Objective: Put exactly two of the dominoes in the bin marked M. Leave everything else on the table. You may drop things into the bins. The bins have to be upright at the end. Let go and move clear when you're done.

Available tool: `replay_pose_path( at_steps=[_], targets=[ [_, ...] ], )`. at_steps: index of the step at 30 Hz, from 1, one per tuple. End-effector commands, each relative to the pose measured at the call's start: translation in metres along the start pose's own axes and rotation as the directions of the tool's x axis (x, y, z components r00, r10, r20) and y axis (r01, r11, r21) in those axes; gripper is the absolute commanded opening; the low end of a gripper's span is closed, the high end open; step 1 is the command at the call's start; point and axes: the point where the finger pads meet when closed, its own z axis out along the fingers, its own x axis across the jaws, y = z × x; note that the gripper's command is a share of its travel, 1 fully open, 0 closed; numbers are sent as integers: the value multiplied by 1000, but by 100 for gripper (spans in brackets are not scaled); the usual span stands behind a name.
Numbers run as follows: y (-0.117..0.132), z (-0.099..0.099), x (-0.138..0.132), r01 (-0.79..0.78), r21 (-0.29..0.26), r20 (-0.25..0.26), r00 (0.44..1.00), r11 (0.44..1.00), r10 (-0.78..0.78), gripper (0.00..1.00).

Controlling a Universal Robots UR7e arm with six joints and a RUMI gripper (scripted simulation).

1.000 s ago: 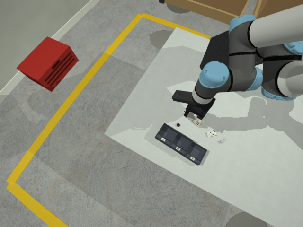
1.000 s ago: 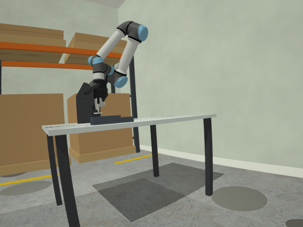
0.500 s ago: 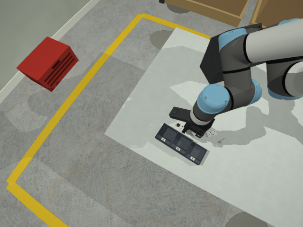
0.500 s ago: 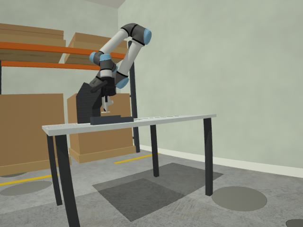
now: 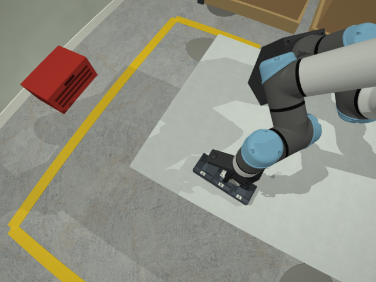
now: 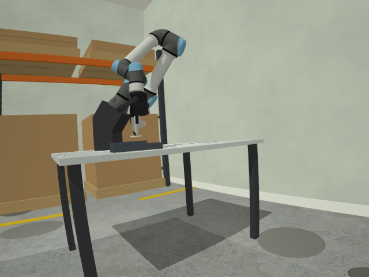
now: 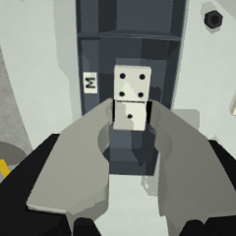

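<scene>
My gripper (image 7: 130,101) (image 5: 227,178) (image 6: 135,131) is shut on a white domino (image 7: 131,90) (image 6: 135,135). The domino shows four pips on its far half and one pip on its near half. I hold it above a dark row of bins (image 5: 242,196) (image 6: 125,146) (image 7: 128,35). In the wrist view the domino hangs over the compartment with the label M (image 7: 89,82). The other dominoes are hidden behind the arm in the top view. A white piece (image 7: 233,105) at the right edge of the wrist view may be one of them.
A black nut (image 7: 214,19) lies on the white table (image 5: 288,218) (image 6: 208,144) beside the bins. The robot's black base mount (image 5: 258,79) (image 6: 102,128) stands behind them. A red box (image 5: 59,79) sits on the floor, and cardboard boxes (image 6: 36,161) stand behind the table.
</scene>
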Motion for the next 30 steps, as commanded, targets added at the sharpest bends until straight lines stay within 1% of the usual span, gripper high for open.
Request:
replay_pose_path(
  at_steps=[1, 10, 16, 18, 30],
  targets=[
    [0, 0, -2, 0, 1, 0, 1000, 1000, 0, 0],
    [-1, 0, 3, 0, 1, 0, 1000, 1000, 0, 0],
    [-2, 12, 3, 0, 1, 0, 1000, 1000, 0, 0],
    [-2, 12, 3, 0, 1, 0, 1000, 1000, 0, 0],
    [-2, 36, 3, 0, 1, 0, 1000, 1000, 0, 0]
  ],
)
